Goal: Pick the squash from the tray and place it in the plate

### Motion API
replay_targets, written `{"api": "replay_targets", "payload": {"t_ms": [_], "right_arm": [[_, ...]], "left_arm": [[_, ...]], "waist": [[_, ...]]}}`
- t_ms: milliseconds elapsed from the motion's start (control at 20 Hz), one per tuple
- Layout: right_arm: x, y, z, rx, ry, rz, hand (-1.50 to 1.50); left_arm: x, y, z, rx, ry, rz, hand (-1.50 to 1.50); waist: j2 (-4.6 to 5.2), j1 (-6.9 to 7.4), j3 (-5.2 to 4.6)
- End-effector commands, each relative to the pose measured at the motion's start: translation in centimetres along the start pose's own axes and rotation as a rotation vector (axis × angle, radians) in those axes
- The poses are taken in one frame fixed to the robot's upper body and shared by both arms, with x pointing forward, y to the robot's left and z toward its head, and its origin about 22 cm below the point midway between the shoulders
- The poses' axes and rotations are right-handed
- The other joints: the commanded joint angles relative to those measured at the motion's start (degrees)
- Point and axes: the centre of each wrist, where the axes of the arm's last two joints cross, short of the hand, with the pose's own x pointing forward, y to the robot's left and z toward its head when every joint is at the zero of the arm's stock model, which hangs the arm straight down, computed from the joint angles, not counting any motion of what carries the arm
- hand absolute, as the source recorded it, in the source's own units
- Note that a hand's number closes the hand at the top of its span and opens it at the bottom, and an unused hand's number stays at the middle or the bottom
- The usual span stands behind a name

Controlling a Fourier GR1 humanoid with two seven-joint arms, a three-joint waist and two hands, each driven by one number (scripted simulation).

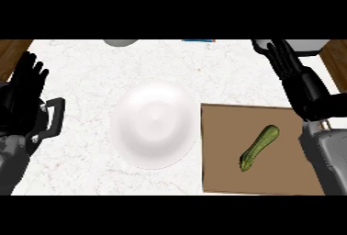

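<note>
White counter (81,119) holds a brown tray (224,179) where the green squash (260,148) lies slanted, nearer the right hand (281,57), which is up, straight-fingered and holding nothing, beside the plate (154,124).

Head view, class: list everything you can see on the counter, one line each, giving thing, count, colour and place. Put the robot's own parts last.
squash: one, green, lying slanted on the tray, right of the plate.
tray: one, brown, flat, at the counter's lower right.
plate: one, white, round, middle of the counter, just left of the tray, nothing on it.
counter: one, white marbled top, with brown wood showing at the upper corners.
grey object: one, cut off by the top edge; cannot tell what it is.
blue object: one, a sliver at the top edge; cannot tell what it is.
left hand: one, black, open, fingers up, resting at the left edge.
right hand: one, black, open, at the upper right, above the tray, holding nothing.
</note>
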Motion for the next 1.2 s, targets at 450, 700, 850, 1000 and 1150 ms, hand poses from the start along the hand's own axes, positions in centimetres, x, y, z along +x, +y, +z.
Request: {"api": "replay_targets", "payload": {"t_ms": [450,700,850,1000,1150], "right_arm": [[-1.4,-8.5,7.9,-0.217,0.274,0.844,1.5],[-6.8,1.0,11.2,-0.715,0.174,0.142,-1.5],[-8.1,5.1,15.5,-0.585,0.033,0.094,-1.5],[-10.4,3.0,18.7,-0.377,0.115,0.264,-1.5],[-9.7,0.9,19.2,-0.312,0.229,0.461,-1.5]], "left_arm": [[-8.1,-1.0,5.4,-0.021,0.308,-0.133,0.0],[-10.2,-2.5,7.5,-0.033,0.347,-0.132,0.0],[-10.1,-4.1,8.1,-0.077,0.344,-0.114,0.0],[-9.1,-5.8,6.7,-0.075,0.334,-0.12,0.0],[-9.2,-3.3,6.5,-0.081,0.35,-0.15,0.0]], "waist": [[-0.23,-4.56,0.58],[-1.1,-4.59,2.19],[-0.95,-3.07,1.86],[-0.57,-1.27,1.66],[-0.56,-0.86,1.55]]}}
